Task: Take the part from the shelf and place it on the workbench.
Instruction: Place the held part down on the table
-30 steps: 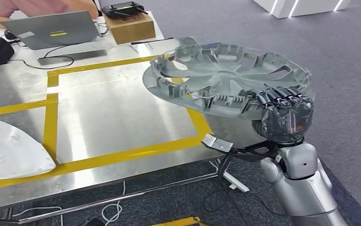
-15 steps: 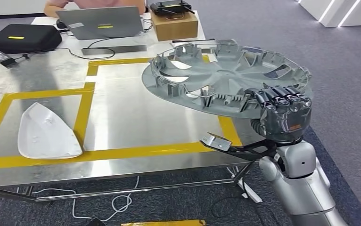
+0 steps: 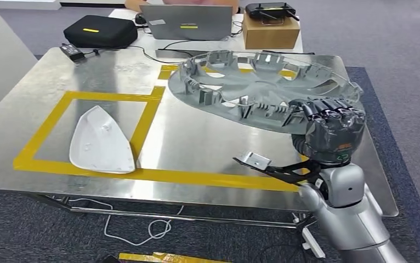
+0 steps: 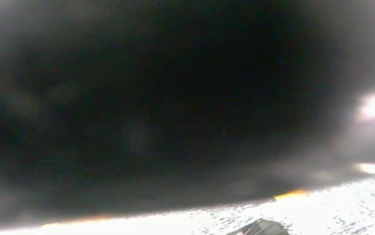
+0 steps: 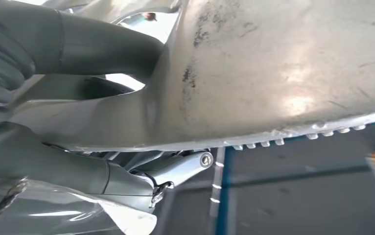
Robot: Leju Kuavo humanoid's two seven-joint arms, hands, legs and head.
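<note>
Grey plastic wheel cover [image 3: 262,90], ribbed inner side up, held roughly level above the right half of the steel workbench [image 3: 197,142], clear of its surface; right hand [image 3: 331,129] grips its near-right rim, dark fingers [image 3: 328,109] curled over the edge, thumb [image 5: 102,46] pressed against the pale underside in the right wrist view. Left hand's state cannot be told: left wrist view is dark blur. On the bench: yellow tape outline [image 3: 147,118], white triangular panel [image 3: 101,141] inside its left box, and along the far edge a black case [image 3: 101,30], laptop [image 3: 188,22], cardboard box [image 3: 271,34].
</note>
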